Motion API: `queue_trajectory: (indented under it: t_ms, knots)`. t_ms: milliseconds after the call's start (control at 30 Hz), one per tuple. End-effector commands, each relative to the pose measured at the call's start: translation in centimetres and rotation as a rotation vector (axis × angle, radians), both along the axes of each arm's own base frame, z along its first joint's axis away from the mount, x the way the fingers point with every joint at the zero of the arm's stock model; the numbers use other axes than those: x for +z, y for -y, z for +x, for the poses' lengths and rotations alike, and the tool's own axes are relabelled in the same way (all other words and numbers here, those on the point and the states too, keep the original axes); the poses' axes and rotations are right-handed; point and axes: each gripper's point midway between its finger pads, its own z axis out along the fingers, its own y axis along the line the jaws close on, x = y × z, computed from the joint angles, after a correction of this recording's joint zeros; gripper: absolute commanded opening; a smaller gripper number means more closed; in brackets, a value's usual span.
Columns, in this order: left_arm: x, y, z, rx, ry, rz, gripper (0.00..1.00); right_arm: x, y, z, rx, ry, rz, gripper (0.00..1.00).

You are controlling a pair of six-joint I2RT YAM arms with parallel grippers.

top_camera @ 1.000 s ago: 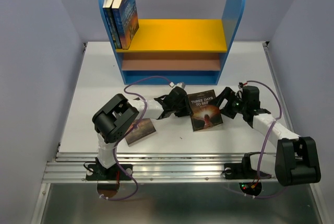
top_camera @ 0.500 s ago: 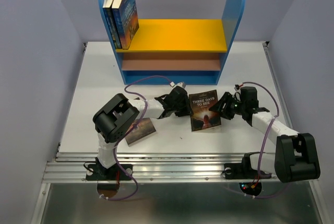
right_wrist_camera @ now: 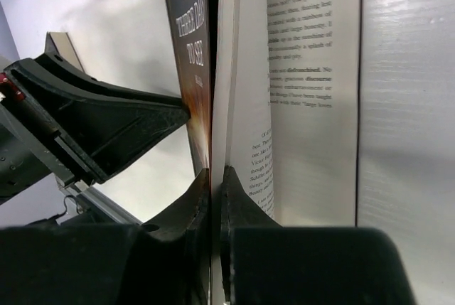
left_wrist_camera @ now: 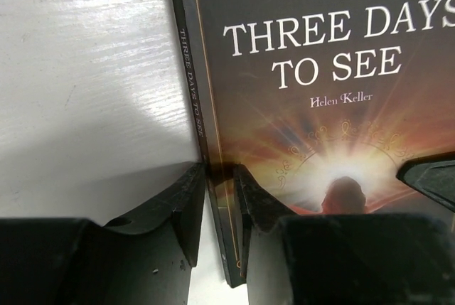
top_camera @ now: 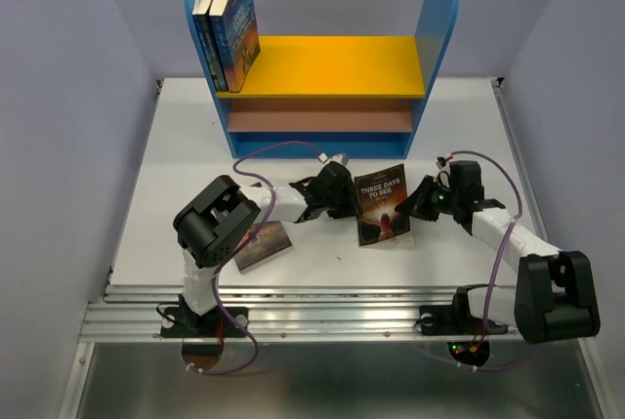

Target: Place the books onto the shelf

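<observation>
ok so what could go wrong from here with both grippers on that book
1. The right gripper seems shut on only a thin front slice of the Three Days to See book, and the remaining pages gape open. Lifting may fan it open or tear it.
2. The left gripper loosely straddles the same book's spine edge, so uneven pulls could twist it.
3. A second book lies beside the left arm and might get swept.

Books: four visible.
- Two upright on shelf, yellow board, at left side panel.
- One Three Days to See book, mid-surface, toward near edge.
- One flat book, near-left part of surface, partly under left arm.

Shelf: one, at far edge of surface.
Arms: two.
End effectors: two, left end effector and right end effector.
</observation>
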Motion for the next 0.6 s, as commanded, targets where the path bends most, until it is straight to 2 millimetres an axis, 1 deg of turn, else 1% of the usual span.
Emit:
queue_trajectory:
  t_ms: [0, 33, 67, 100, 133, 167, 233, 267, 300, 333, 367, 400, 433, 467, 500, 533, 567]
  knots:
    - [3.1, 0.4, -0.6, -0.032, 0.068, -0.040, 0.36, 4.3, -0.6, 1.4, 0.058, 0.160, -0.015, 0.01]
    - [3.7, 0.4, -0.5, -0.034, 0.084, -0.046, 0.37, 5.3, -0.3, 2.0, 0.046, 0.196, -0.034, 0.01]
    - [5.1, 0.3, -0.5, -0.035, 0.106, -0.066, 0.43, 6.5, -0.2, 2.1, 0.046, 0.243, -0.036, 0.01]
    - [5.9, 0.1, -0.2, -0.032, 0.123, -0.075, 0.49, 7.2, -0.2, 2.0, 0.047, 0.263, -0.040, 0.01]
    - [7.3, -0.2, -0.2, -0.035, 0.146, -0.093, 0.55, 8.4, -0.1, 2.3, 0.045, 0.298, -0.043, 0.01]
    - [8.2, -0.5, 0.0, -0.028, 0.162, -0.104, 0.61, 9.8, -0.1, 2.2, 0.049, 0.344, -0.043, 0.01]
    - [9.9, -1.5, 0.4, -0.015, 0.185, -0.133, 0.70, 11.2, -0.1, 2.0, 0.056, 0.375, -0.048, 0.01]
    - [11.7, -2.2, 0.2, -0.012, 0.216, -0.170, 0.82, 11.9, -0.1, 1.9, 0.062, 0.394, -0.048, 0.01]
    - [12.8, -2.5, 0.0, -0.025, 0.227, -0.203, 0.90, 13.4, -0.2, 1.6, 0.064, 0.429, -0.043, 0.01]
    - [13.6, -3.1, 0.2, -0.012, 0.249, -0.223, 0.98, 14.1, -0.2, 1.5, 0.064, 0.450, -0.042, 0.01]
    - [15.4, -3.9, 0.0, -0.022, 0.278, -0.282, 0.99, 14.9, -0.4, 1.2, 0.086, 0.472, -0.030, 0.01]
    - [16.2, -4.3, -0.3, -0.035, 0.292, -0.318, 0.99, 16.3, -0.6, 1.1, 0.094, 0.504, -0.022, 0.01]
    - [16.9, -4.4, -1.2, -0.082, 0.295, -0.377, 0.99, 17.4, -0.9, 0.5, 0.119, 0.534, -0.001, 0.01]
    - [18.6, -4.5, -1.2, -0.098, 0.318, -0.429, 0.99, 18.4, -1.1, 0.2, 0.135, 0.560, 0.008, 0.01]
    - [19.0, -5.6, -1.2, -0.099, 0.325, -0.459, 0.99, 19.2, -1.3, -0.1, 0.148, 0.583, 0.018, 0.01]
    - [20.1, -5.7, -2.2, -0.152, 0.331, -0.523, 0.99, 21.0, -1.7, -0.6, 0.176, 0.634, 0.041, 0.01]
    - [20.4, -5.9, -2.3, -0.165, 0.333, -0.551, 0.99, 21.9, -1.9, -0.9, 0.191, 0.665, 0.050, 0.01]
